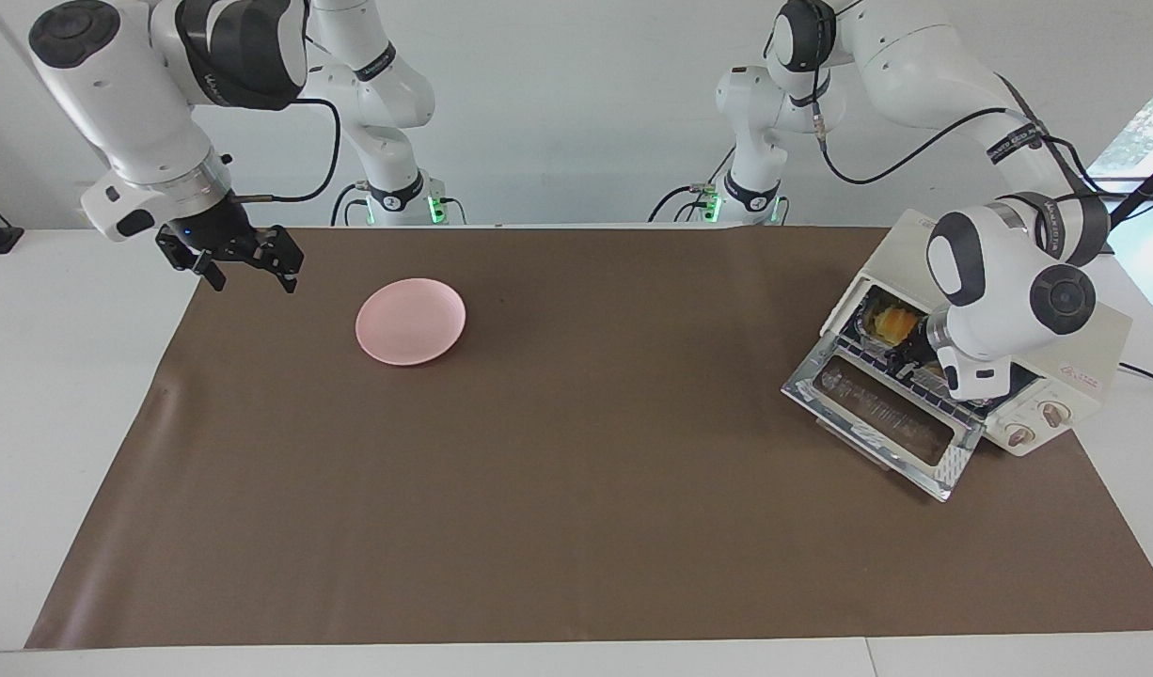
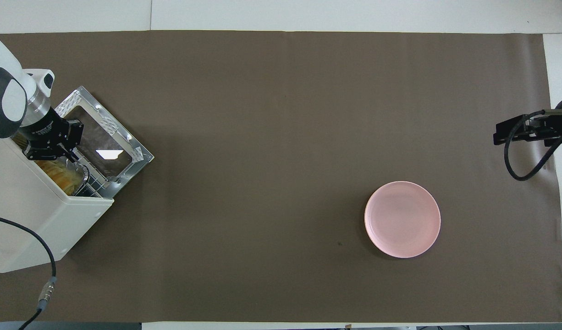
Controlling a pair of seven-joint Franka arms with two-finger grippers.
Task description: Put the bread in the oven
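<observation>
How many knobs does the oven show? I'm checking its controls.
2: both knobs sit side by side on the oven front, beside its open door. More may be hidden.

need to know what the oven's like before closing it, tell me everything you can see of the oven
The oven is a cream-white boxy toaster oven at the left arm's end of the table, set at an angle on the brown mat. Its metal-framed glass door hangs fully open, dropped flat in front. Two round knobs sit on its front panel, and a dark cable runs from it. The bread in a foil tray is on the wire rack inside. The left gripper is at its mouth.
</observation>
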